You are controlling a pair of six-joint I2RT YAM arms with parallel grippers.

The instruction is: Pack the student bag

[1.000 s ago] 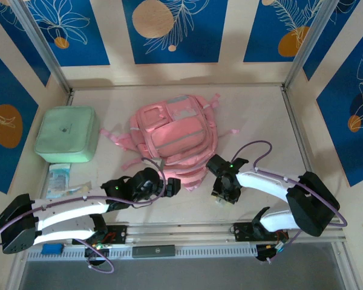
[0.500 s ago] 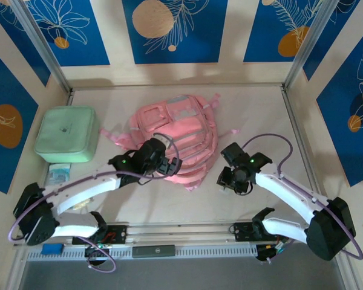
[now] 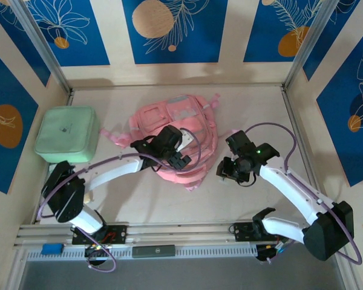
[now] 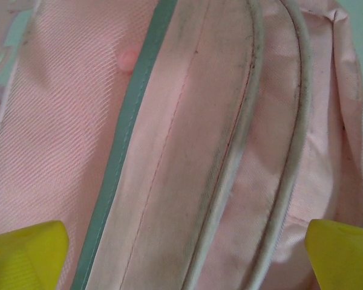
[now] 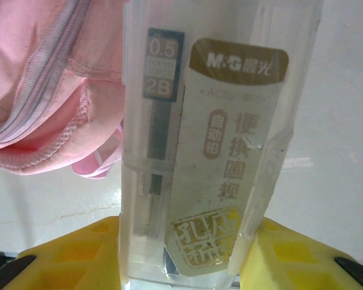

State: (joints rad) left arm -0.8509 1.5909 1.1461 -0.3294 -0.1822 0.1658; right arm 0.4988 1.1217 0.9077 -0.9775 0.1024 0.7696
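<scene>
You had the left gripper (image 3: 180, 158) close over the student bag (image 3: 160, 115) with its jaws wide apart. The bag lay flat at the middle of the table (image 3: 260, 109), toward the far edge. Your right gripper (image 3: 228, 172) was clamped on a clear lead case (image 5: 193, 151), just off the bag's right side.

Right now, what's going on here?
Two robot arms are packing a large soft pink fabric backpack lying mid-table. The left gripper hangs open close over its front pockets, holding nothing. The right gripper, beside the bag's right edge, grips a clear plastic box of pencil leads. A mint-green square case sits apart at left.
</scene>
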